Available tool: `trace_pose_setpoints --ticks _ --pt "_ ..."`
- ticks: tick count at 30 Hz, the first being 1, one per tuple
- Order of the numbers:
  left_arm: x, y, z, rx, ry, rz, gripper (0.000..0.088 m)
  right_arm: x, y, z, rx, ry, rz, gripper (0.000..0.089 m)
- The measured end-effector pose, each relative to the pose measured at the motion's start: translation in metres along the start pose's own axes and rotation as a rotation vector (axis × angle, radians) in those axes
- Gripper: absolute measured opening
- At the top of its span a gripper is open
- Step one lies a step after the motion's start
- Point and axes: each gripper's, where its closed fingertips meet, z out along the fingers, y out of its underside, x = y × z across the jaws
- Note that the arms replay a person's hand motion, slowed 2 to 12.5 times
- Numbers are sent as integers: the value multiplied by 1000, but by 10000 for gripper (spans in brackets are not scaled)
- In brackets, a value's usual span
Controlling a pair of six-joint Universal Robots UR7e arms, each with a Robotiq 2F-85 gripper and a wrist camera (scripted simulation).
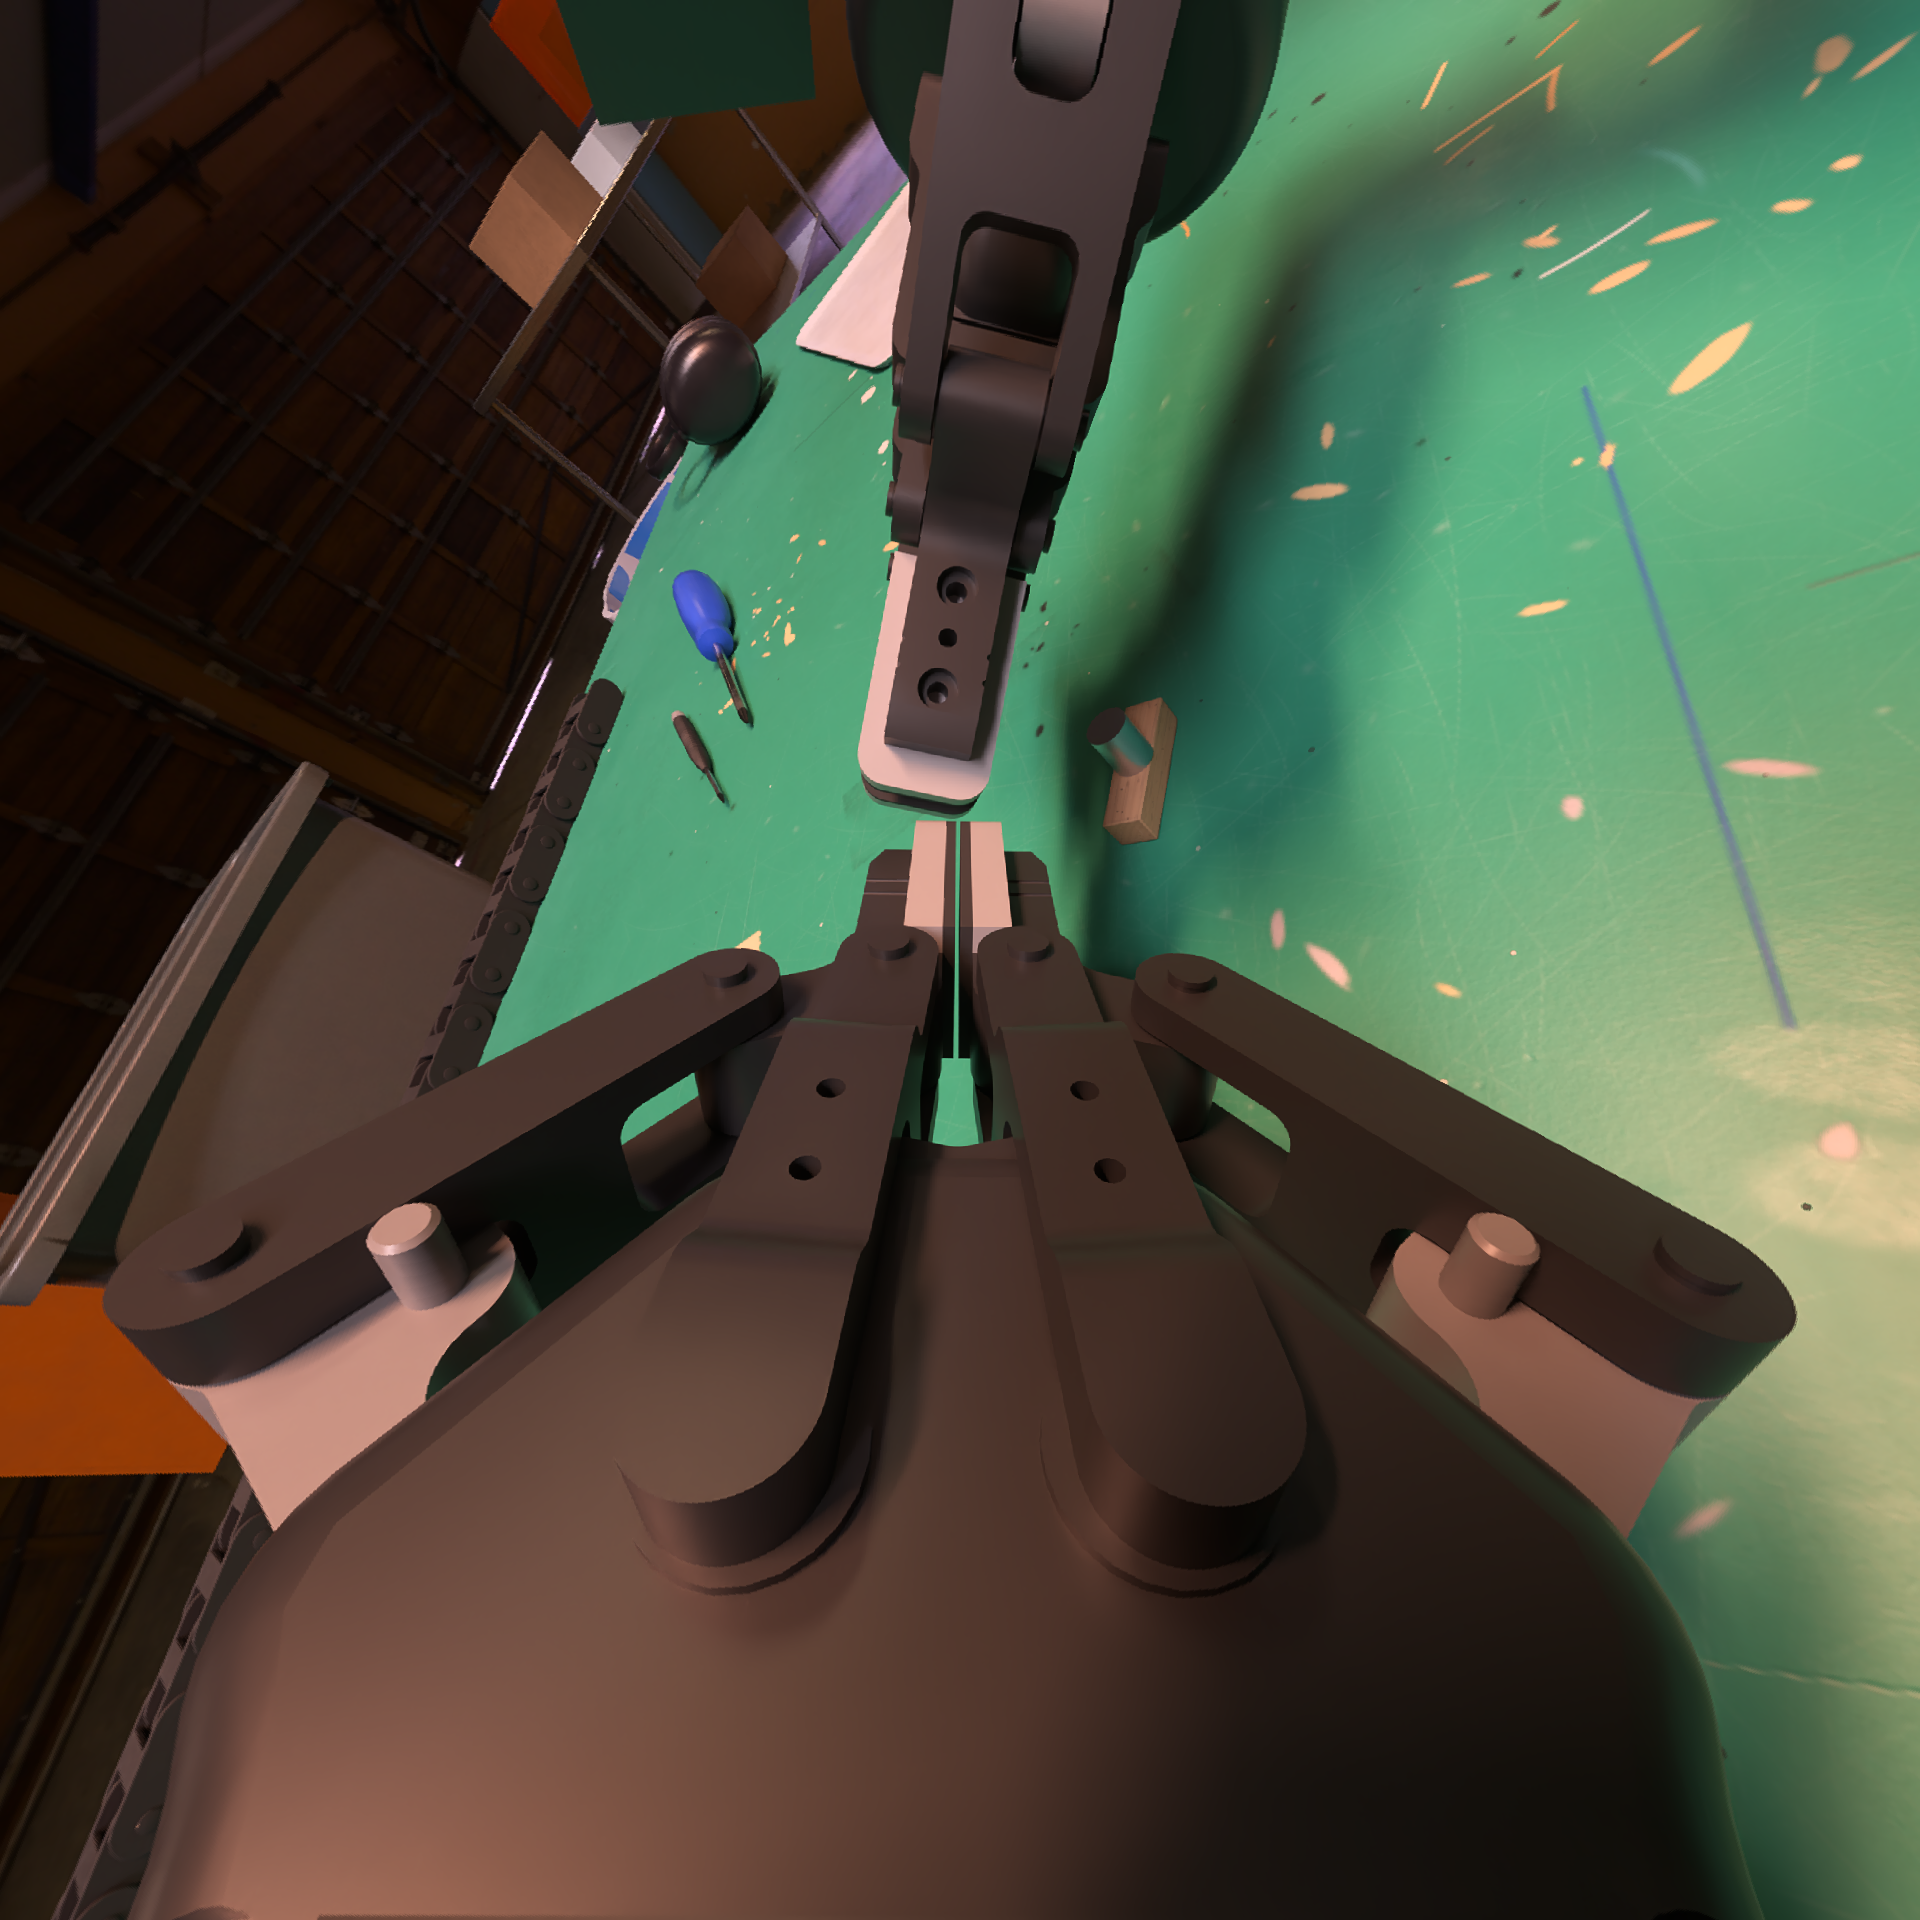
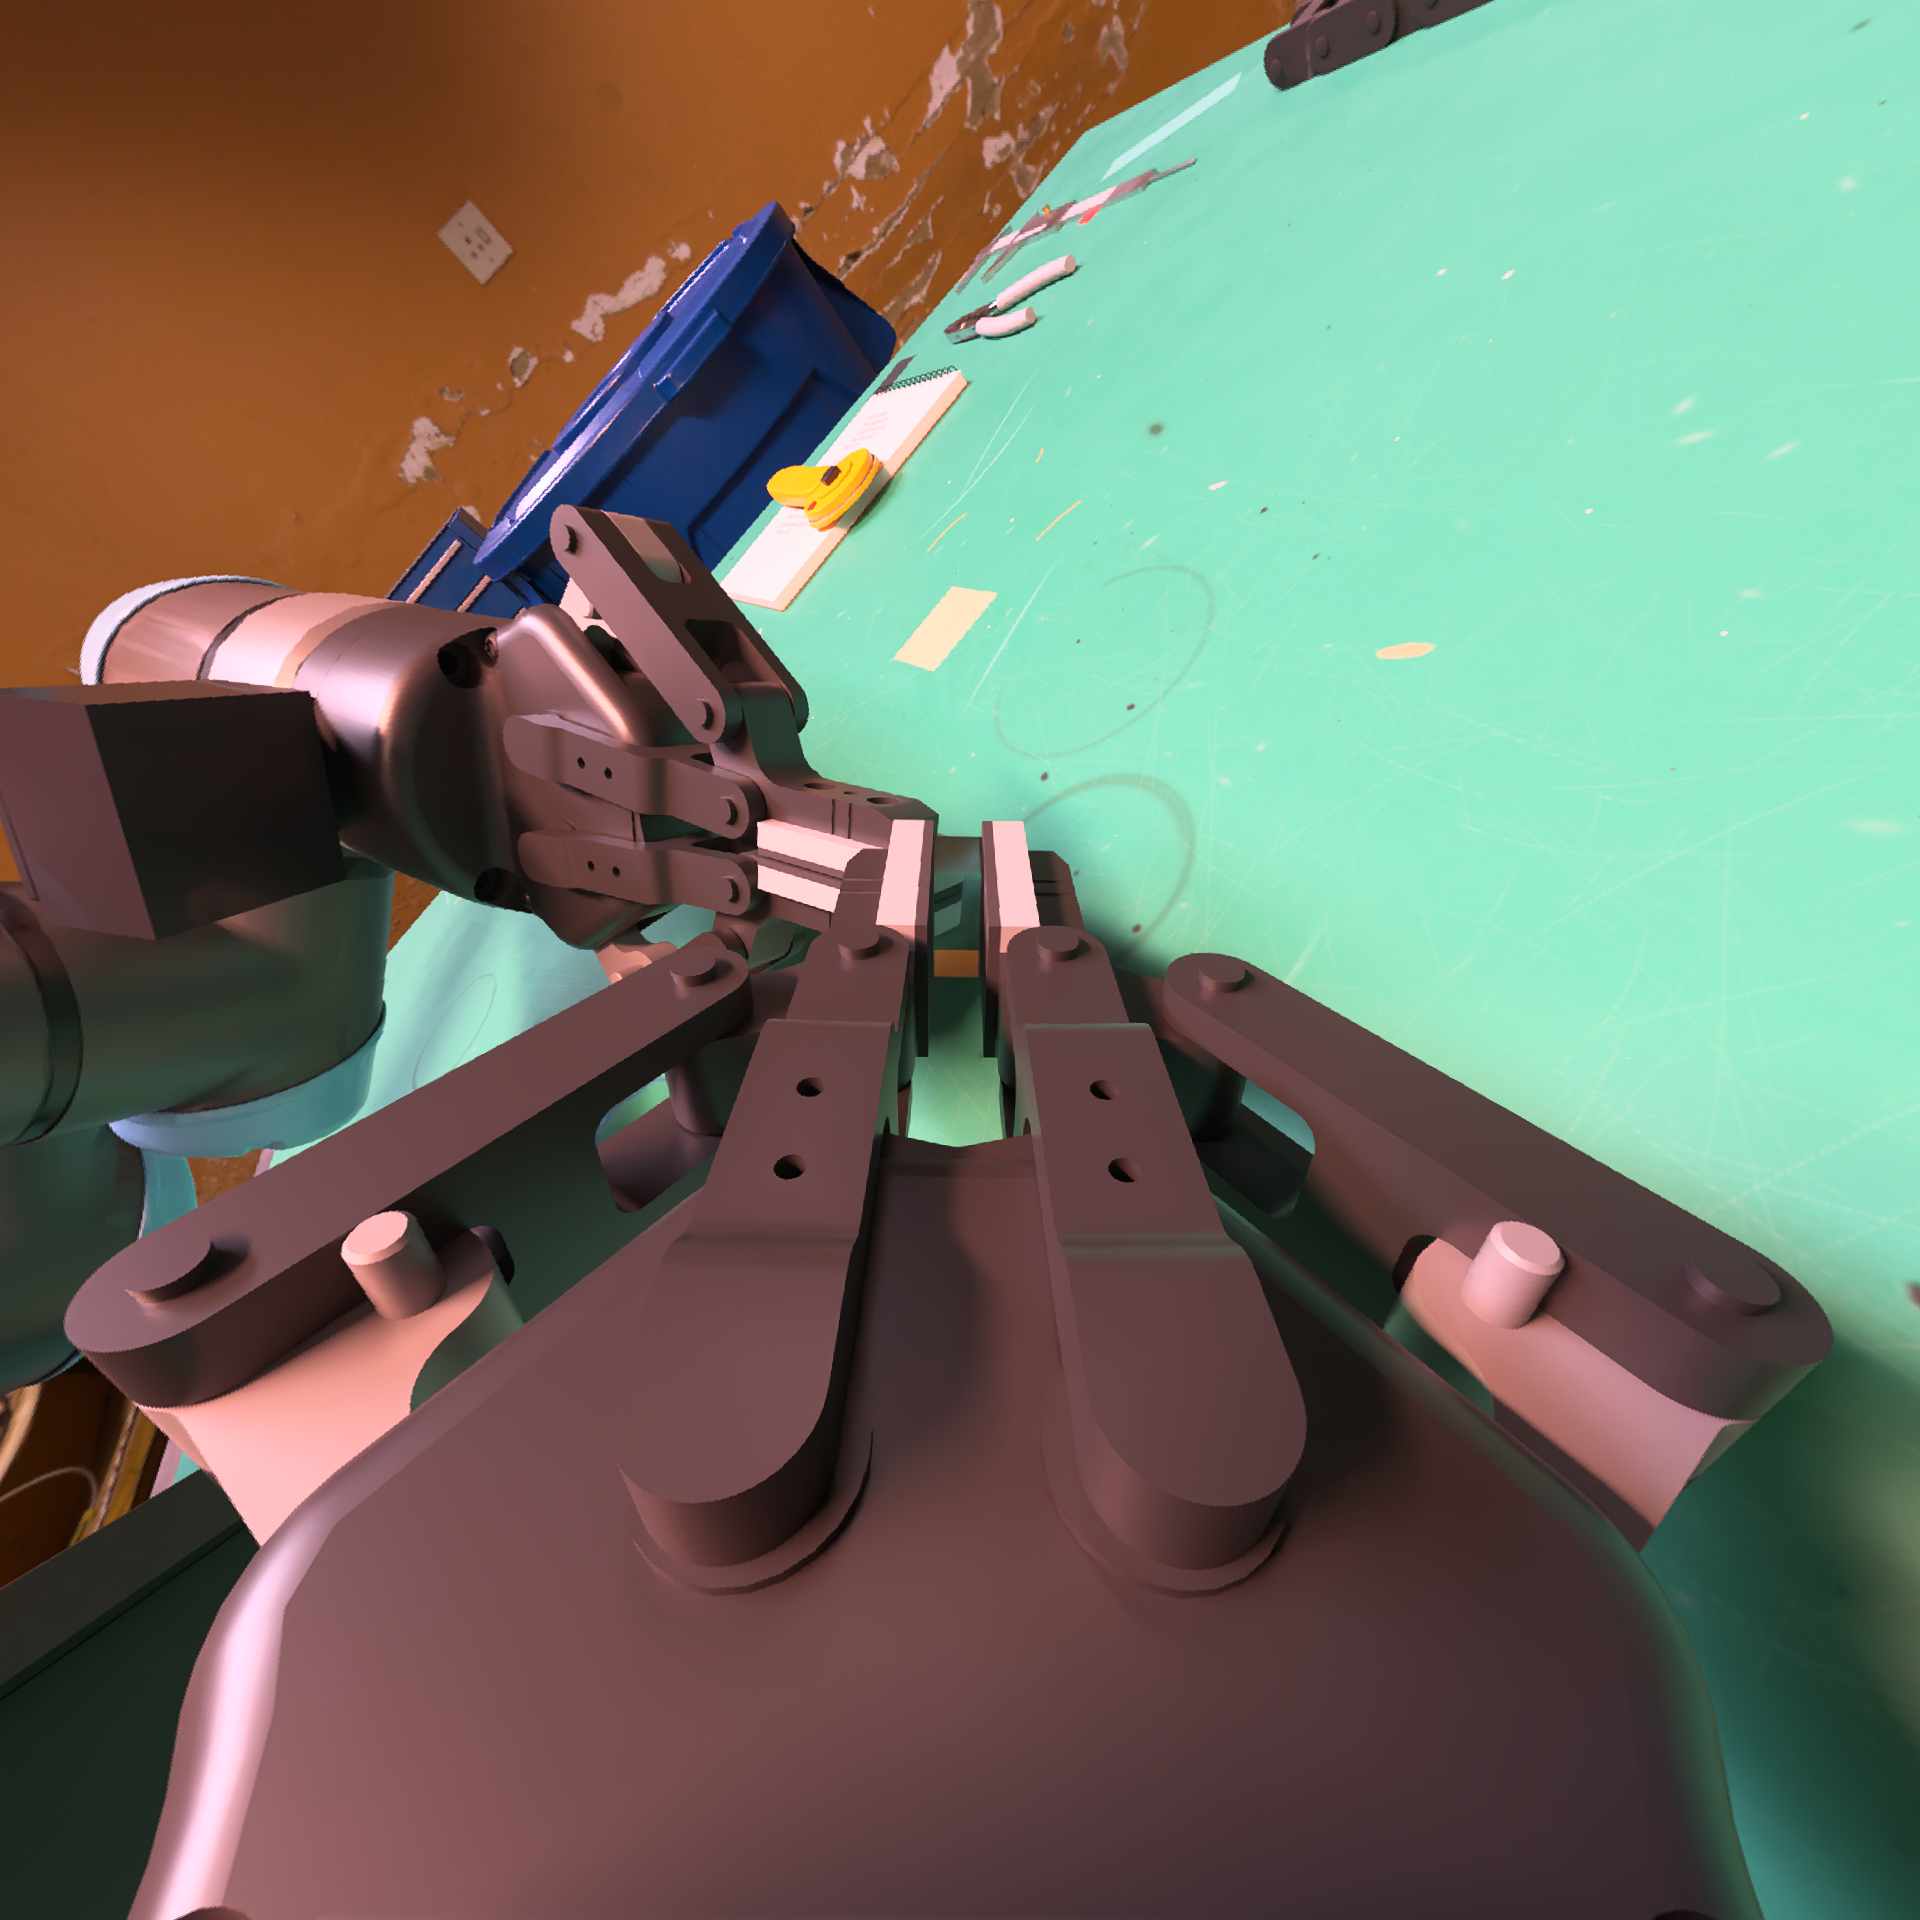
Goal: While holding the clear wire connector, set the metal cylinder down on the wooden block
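The metal cylinder (image 1: pixel 1120 740) stands upright on top of the small wooden block (image 1: pixel 1143 805), on the green table to the right of both grippers. My left gripper (image 1: pixel 956 868) is shut with nothing between its pads and hovers left of the block. My right gripper (image 2: pixel 956 883) is shut on the clear wire connector (image 2: pixel 954 961), which shows as a small piece with an orange part between the pads. The right gripper also shows in the left wrist view (image 1: pixel 920 795), reaching down from above. The left gripper shows in the right wrist view (image 2: pixel 831 868), tip to tip with the right one.
A blue screwdriver (image 1: pixel 704 623), a thin dark tool (image 1: pixel 696 753) and a black ball (image 1: pixel 712 379) lie near the table's left edge. A notepad (image 2: pixel 883 457) with a yellow tape measure (image 2: pixel 826 483), white-handled pliers (image 2: pixel 1008 307) and a blue bin (image 2: pixel 707 405) are farther off.
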Motion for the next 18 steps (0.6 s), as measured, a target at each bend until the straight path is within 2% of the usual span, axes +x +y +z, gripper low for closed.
trace_pose_setpoints --ticks 18 --pt "0 -1 -1 12 -2 0 0 0 0 0 2 -8 13 79"
